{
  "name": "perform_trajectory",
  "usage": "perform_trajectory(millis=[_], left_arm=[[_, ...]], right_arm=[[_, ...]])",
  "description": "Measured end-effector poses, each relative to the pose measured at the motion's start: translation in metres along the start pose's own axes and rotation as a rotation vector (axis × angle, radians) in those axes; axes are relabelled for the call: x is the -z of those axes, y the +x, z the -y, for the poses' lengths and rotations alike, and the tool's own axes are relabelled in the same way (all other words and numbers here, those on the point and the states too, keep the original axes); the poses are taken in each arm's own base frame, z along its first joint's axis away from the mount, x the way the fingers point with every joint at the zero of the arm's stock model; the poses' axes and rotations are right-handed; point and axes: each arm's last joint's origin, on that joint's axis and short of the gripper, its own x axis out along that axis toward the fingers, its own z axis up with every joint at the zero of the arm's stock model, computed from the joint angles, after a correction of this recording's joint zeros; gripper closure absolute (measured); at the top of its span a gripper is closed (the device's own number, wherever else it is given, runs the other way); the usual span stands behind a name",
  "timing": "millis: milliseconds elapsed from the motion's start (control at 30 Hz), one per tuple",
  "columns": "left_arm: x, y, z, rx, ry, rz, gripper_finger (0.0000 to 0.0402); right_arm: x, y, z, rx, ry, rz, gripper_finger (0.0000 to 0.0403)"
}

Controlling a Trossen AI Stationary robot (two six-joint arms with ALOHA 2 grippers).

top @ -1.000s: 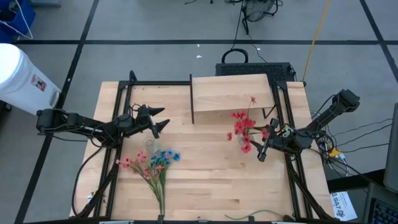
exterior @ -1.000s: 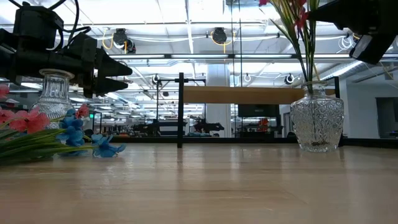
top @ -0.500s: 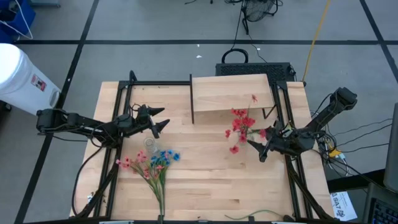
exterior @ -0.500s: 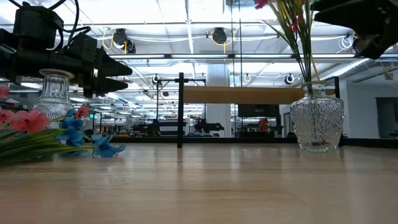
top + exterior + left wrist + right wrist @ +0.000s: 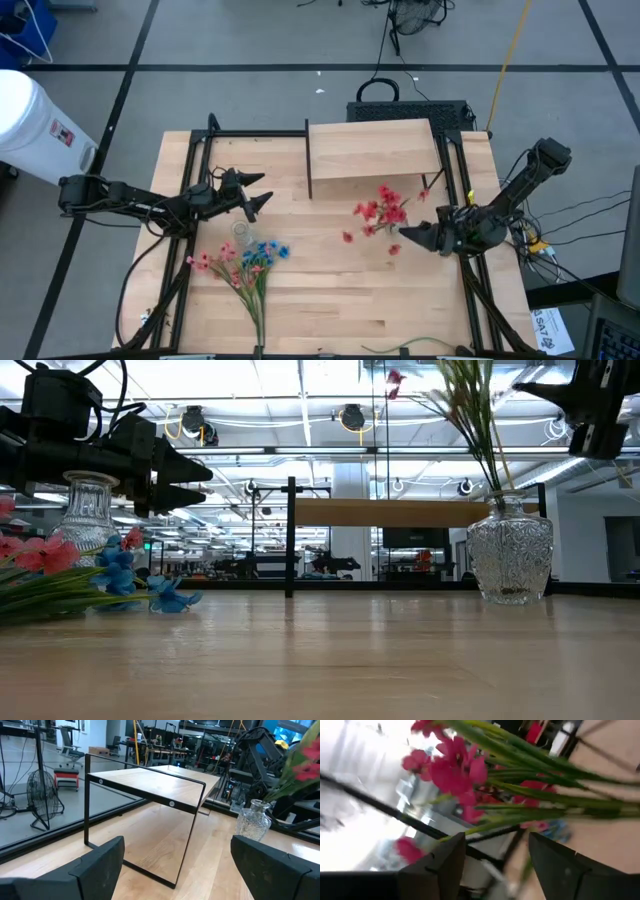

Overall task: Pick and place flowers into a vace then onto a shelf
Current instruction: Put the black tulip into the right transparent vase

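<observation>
Flowers (image 5: 375, 210) beside half-open right hand (image 5: 405, 232)

Bright even overhead lighting, glare from ceiling lamps (image 5: 352, 417), soft shadows, right wrist view motion-blurred

This is a robotics lab or workshop in a large open industrial hall. The wooden work surface (image 5: 330, 290) stands on a grey floor (image 5: 250, 40) marked with dark taped lines, with cables (image 5: 590, 210) trailing beside it. Across the surface, the low view shows a high ceiling with rows of strip lights (image 5: 300, 405) and hanging reels (image 5: 352, 417), and more benches and equipment behind. The left wrist view shows a pedestal fan (image 5: 45, 800), an office chair (image 5: 70, 747) and black metal frames (image 5: 165, 740) in the background.
</observation>
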Motion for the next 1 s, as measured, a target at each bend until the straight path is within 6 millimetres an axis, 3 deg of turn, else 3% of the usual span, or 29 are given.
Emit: perform_trajectory(millis=[100,233,567,867,1000], left_arm=[[0.0,0.0,0.0,0.0,0.0,0.0,0.0036],[0.0,0.0,0.0,0.0,0.0,0.0,0.0036],[0.0,0.0,0.0,0.0,0.0,0.0,0.0036],[0.0,0.0,0.0,0.0,0.0,0.0,0.0036],[0.0,0.0,0.0,0.0,0.0,0.001,0.0036]], right_arm=[[0.008,0.002,0.004,-0.02,-0.184,-0.093,0.0206],[0.019,0.003,0.007,-0.093,-0.297,-0.249,0.0226],[0.022,0.012,0.013,-0.054,-0.507,-0.206,0.027],[0.036,0.037,-0.026,0.027,-0.65,-0.278,0.0302],[0.048,0.046,-0.034,0.222,-0.714,-0.408,0.0314]])
